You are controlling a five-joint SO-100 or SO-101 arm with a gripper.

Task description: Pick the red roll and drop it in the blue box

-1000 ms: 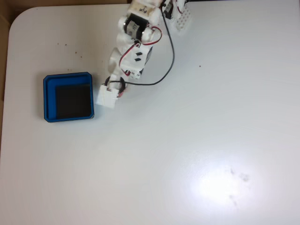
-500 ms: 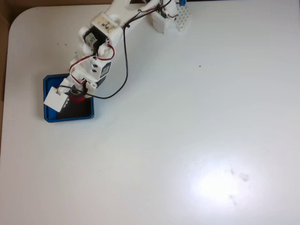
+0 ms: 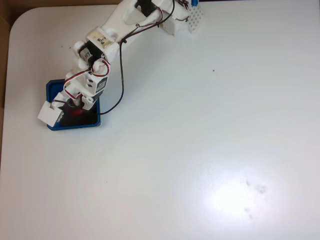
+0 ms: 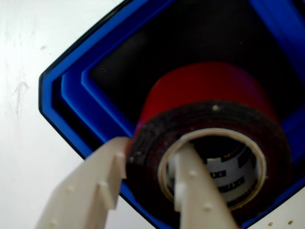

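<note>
Currently I have the end effector (image 4: 150,183) clamped on the red roll (image 4: 209,90): in the wrist view one finger (image 4: 193,191) passes through the pale hollow centre and the other presses the roll's outer side, so the wall of the ring is pinched between them. I judge this grip suits a ring, which offers no flat faces. The roll hangs over the black floor of the blue box (image 4: 71,93); in the fixed view the end effector (image 3: 70,107) sits above the box (image 3: 75,125) on the white tabletop (image 3: 200,150). Apart from the roll above it, the box looks empty. Release is not yet done.
</note>
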